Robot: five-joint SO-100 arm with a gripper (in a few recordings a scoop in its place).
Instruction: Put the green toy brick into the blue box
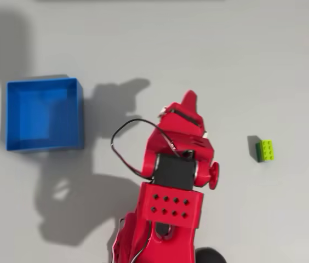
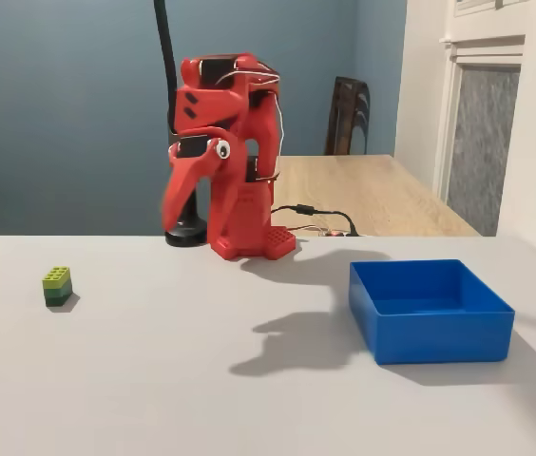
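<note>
Overhead view: my gripper (image 1: 189,104) hangs folded close to my red arm (image 1: 168,219), its tip pointing away from the base, and I cannot tell whether my fingers are parted or closed. Taking the blue box (image 1: 79,118) as my landmark, I sit to its right, apart from it, and the green toy brick (image 1: 265,150) lies farther right again, well apart from my fingers, studs up on the grey table (image 1: 253,55). In the fixed view the brick (image 2: 57,285) lies far left of the box (image 2: 434,334), with my gripper (image 2: 175,204) raised behind and between them.

blue wall (image 2: 59,114), wooden table (image 2: 373,195), chair (image 2: 346,114)
</note>
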